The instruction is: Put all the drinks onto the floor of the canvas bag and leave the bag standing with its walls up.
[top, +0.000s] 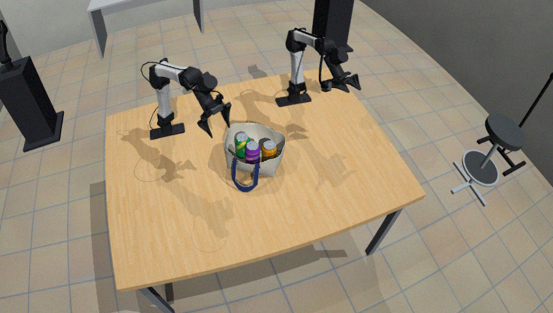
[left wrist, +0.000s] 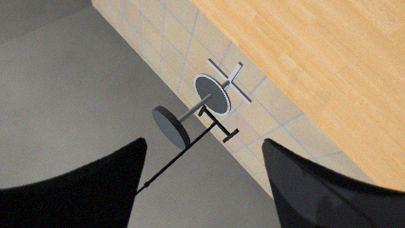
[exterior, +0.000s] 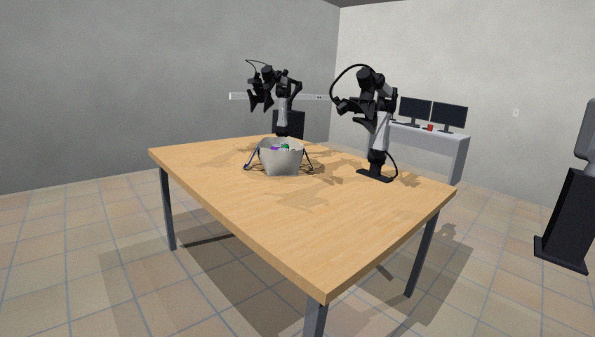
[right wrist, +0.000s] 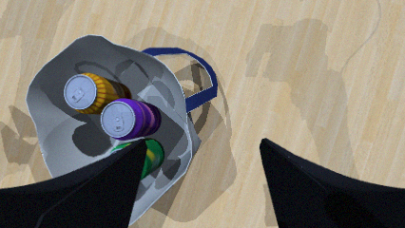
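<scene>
The canvas bag (top: 267,169) (exterior: 282,163) (right wrist: 54,138) stands on the table with its walls up. Inside are a green can (top: 240,149) (right wrist: 156,157), a purple can (top: 252,154) (right wrist: 144,119) and an orange can (top: 269,152) (right wrist: 104,93), apparently upright; their bases are hidden in the top and exterior views. A blue handle (top: 246,189) (right wrist: 202,100) hangs outside. My right gripper (top: 220,132) (exterior: 258,111) (right wrist: 202,142) is open and empty, above and beside the bag's rim. My left gripper (top: 353,90) (left wrist: 204,141) is open and empty, well away from the bag near a table edge.
The wooden table (top: 310,209) (exterior: 266,225) carries both arm bases. A round stool (top: 504,131) (left wrist: 171,127) stands on the floor beyond the table. A desk (exterior: 425,140) with monitors is against the wall.
</scene>
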